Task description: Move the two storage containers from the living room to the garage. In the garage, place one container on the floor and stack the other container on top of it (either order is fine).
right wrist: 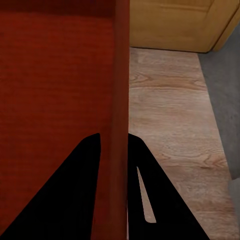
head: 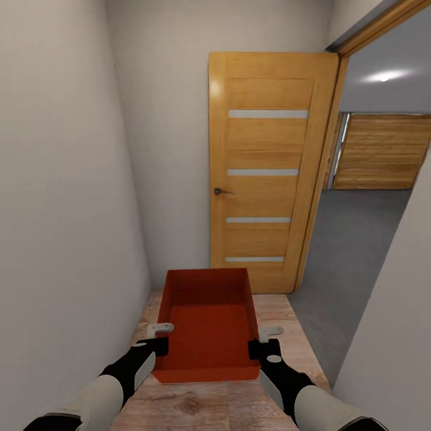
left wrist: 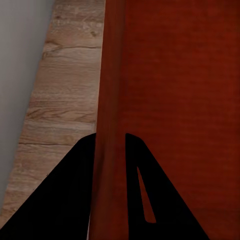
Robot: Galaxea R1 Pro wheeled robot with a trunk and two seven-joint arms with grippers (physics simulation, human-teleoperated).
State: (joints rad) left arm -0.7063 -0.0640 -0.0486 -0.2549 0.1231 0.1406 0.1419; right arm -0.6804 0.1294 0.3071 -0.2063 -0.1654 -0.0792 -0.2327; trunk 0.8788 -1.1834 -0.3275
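Both hands pinch a thin-walled red-orange bin (head: 208,326).

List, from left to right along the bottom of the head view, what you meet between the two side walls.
left gripper → storage container → right gripper, each gripper clamped on one side wall of the container, all above the wood plank floor.
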